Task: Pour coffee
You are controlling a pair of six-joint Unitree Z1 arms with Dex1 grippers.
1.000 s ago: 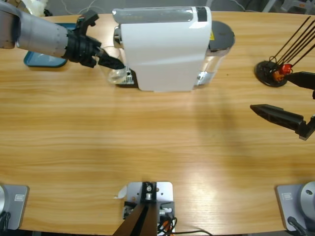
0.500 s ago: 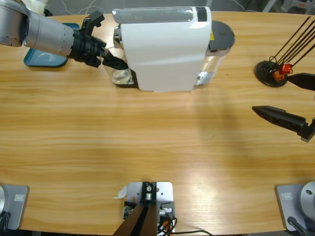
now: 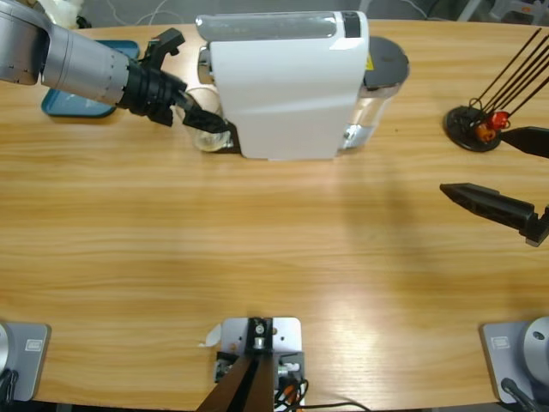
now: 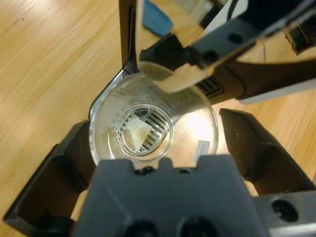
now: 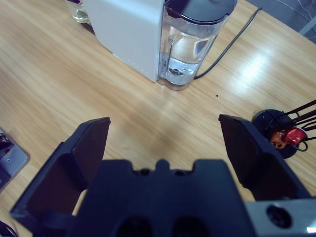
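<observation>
Wood table (image 3: pixel 257 240): your left gripper (image 3: pixel 204 120) has the glass (image 4: pixel 154 123) between its 2 jaws, apparently not yet clamped, under the machine (image 3: pixel 287 86) spout. Glass upright, no coffee visible. Right gripper (image 5: pixel 163 148) wide open, far off.

A long wooden table (image 3: pixel 257 240) carries everything here. At its far side, near the middle, stands a big white boxy machine (image 3: pixel 287 86) with a glossy lighter strip along its top edge. Against the machine's right end sits a clear water tank (image 5: pixel 190 47) under a dark round lid, water visible inside, and a black cable (image 5: pixel 227 49) runs away from it across the wood. Near the table's far left lies a blue tray (image 3: pixel 81 105), partly hidden. Towards the right edge stands a black round base (image 3: pixel 472 129) with thin black rods rising from it and something small and red-orange at its foot.
</observation>
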